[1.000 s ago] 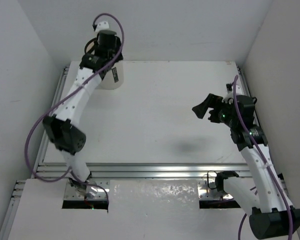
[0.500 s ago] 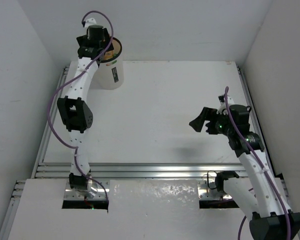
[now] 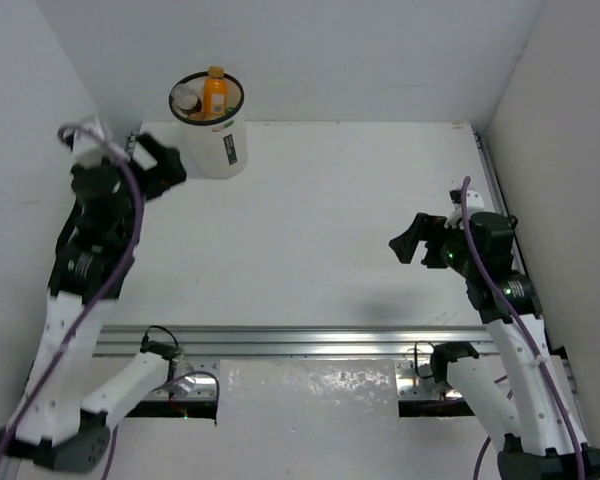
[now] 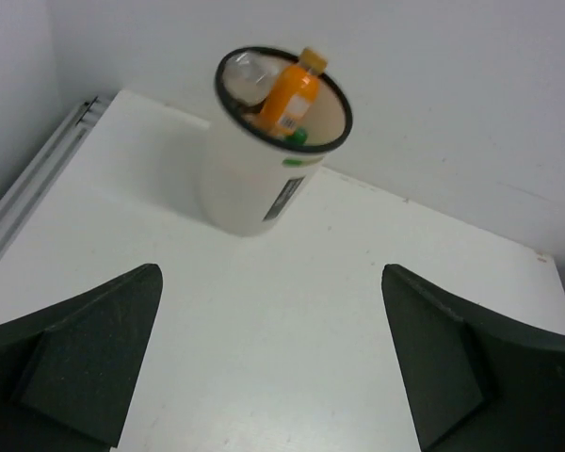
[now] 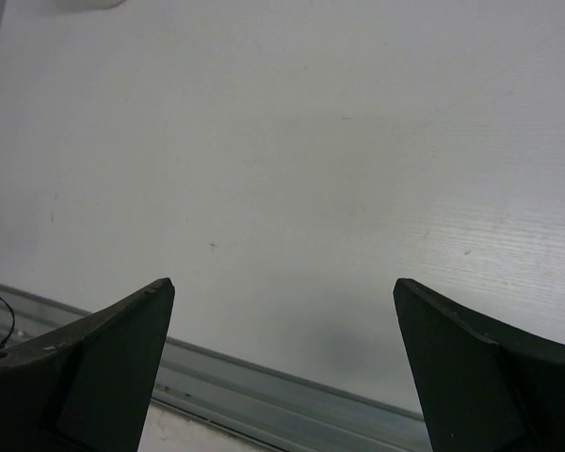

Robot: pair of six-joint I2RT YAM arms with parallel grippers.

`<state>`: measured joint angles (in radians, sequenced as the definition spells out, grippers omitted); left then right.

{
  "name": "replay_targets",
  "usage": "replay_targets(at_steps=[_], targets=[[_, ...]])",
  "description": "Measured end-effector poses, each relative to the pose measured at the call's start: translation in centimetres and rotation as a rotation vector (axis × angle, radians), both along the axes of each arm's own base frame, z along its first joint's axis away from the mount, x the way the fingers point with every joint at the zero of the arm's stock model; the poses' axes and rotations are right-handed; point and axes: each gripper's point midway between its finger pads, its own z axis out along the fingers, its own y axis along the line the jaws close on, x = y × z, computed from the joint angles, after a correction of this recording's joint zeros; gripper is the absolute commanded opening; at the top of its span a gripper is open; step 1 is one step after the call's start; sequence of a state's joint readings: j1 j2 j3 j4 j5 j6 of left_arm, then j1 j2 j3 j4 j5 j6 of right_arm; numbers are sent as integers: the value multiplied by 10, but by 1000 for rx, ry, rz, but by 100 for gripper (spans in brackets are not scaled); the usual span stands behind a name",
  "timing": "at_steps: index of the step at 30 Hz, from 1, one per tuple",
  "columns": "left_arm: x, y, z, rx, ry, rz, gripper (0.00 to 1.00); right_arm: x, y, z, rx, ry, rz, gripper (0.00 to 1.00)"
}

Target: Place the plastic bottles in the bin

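Observation:
The bin (image 3: 220, 150), a tall white bucket with a black rim, stands at the far left of the table. Inside it an orange bottle (image 3: 215, 93) stands upright beside a clear bottle (image 3: 187, 98). The left wrist view shows the bin (image 4: 245, 188) ahead, with the orange bottle (image 4: 290, 94), the clear bottle (image 4: 246, 74) and a green bottle (image 4: 298, 137) inside. My left gripper (image 3: 158, 160) (image 4: 268, 273) hangs open and empty, left of and nearer than the bin. Over the right side of the table my right gripper (image 3: 410, 240) (image 5: 282, 282) is open and empty too.
White walls close in the table on the left, back and right. A metal rail (image 3: 310, 340) runs along the near edge, also seen as the metal rail (image 5: 264, 377) under my right gripper. Another rail (image 4: 28, 188) lines the left edge.
My left arm has swung back from above the bin toward the near left, jaws now open, uncovering the bottles in the bin. The right arm has shifted only slightly.

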<state>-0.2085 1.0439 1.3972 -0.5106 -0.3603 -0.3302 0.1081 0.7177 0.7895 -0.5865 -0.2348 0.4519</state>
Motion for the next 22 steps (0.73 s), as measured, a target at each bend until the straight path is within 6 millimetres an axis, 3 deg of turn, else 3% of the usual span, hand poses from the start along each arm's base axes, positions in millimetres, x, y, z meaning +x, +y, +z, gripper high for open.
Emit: replay_targets(at_steps=[2,4,6,10,13,16,22], targets=[[-44,10,-22,-11,-19,3,100,-3,-3,10,-12,-35,-10,99],[-67,13,-52,-11,-20,-6,100,-10,-5,19,-16,-88,-7,99],[-78,14,-89,11,31,-20,100,-17,-6,22,-25,-135,1,99],[-93,17,-141,37,96,-23,100,-31,-9,17,-55,-196,14,99],[-101,19,-155,34,100,-19,100,-34,-10,4,-86,-192,18,99],[-103,20,-145,21,55,-18,100,-37,-13,-5,-114,-185,14,99],[-95,17,-152,23,92,-23,100,-39,-18,-3,-132,-205,-7,99]])
